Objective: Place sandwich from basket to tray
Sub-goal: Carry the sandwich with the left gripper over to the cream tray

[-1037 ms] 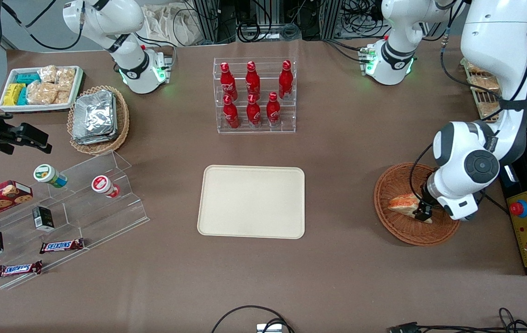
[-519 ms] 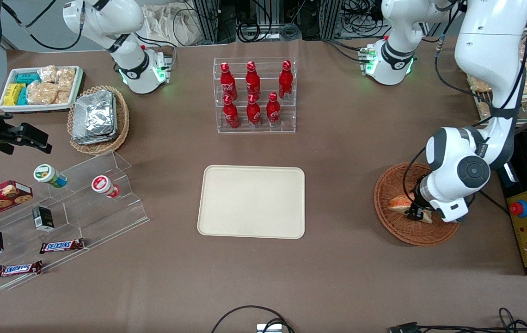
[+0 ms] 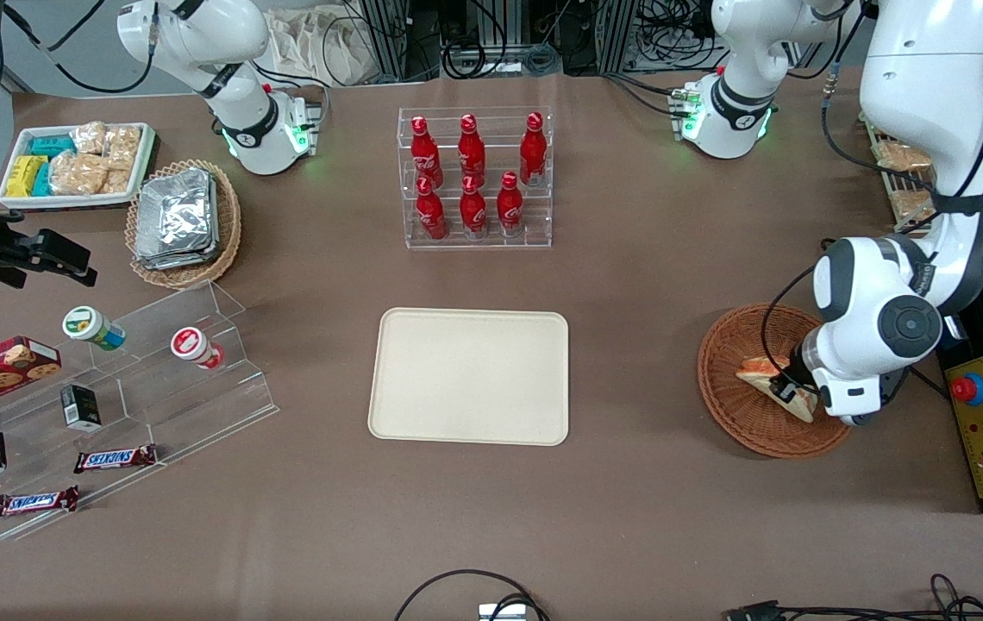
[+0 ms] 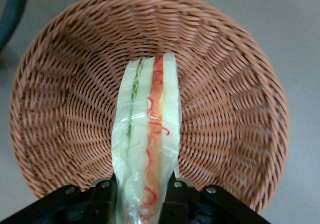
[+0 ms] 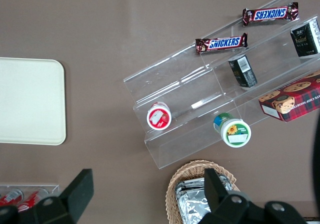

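Bright, even overhead light; shadows on the brown tabletop (image 3: 647, 285) are soft and short. The clear racks and foil packs (image 3: 174, 219) throw small glints. The front view is sharp throughout. In the left wrist view the gripper (image 4: 139, 193), down in the basket (image 4: 240, 109), blurs dark while the sandwich (image 4: 147, 144) wrap shines faintly.

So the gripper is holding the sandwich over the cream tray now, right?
Not quite. The gripper does hold the sandwich, but over the basket, not the tray. The left wrist view shows wicker beneath the sandwich; the front view shows the tray bare.
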